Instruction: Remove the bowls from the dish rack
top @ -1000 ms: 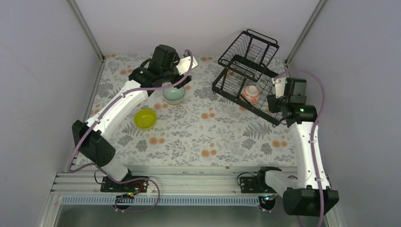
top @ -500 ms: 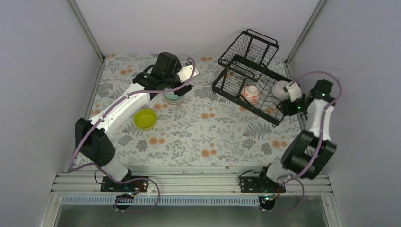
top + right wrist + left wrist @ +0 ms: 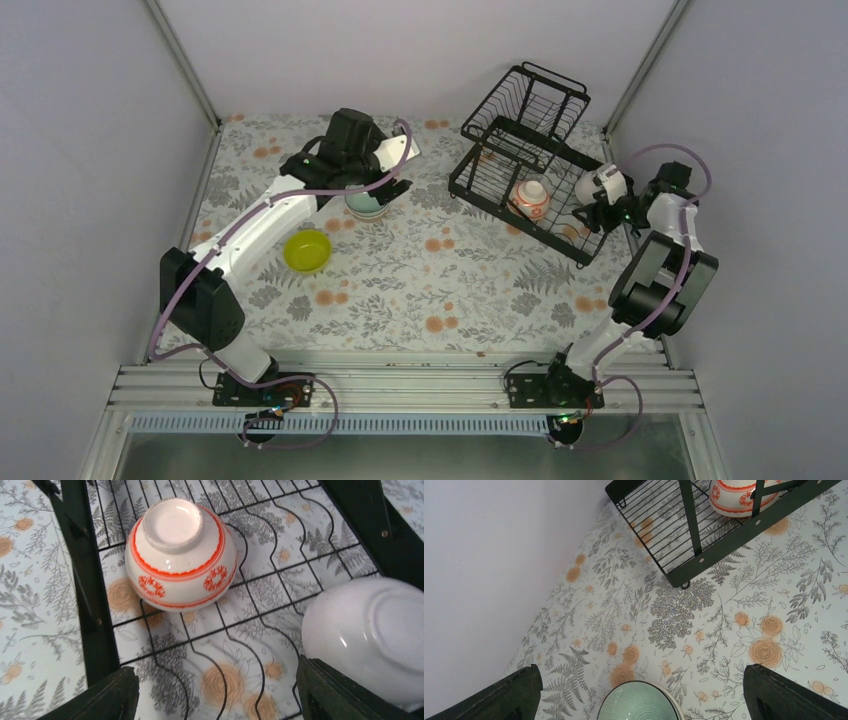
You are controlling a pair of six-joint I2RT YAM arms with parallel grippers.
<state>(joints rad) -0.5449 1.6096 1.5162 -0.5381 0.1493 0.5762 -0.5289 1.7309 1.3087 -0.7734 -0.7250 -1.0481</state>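
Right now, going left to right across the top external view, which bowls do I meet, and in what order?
lime-yellow bowl → mint-green bowl → red-patterned bowl → white bowl

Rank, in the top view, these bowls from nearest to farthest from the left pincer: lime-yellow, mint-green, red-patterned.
1. The mint-green bowl, directly under the left pincer.
2. The lime-yellow bowl, on the table, lower left.
3. The red-patterned bowl, in the dish rack, far right.
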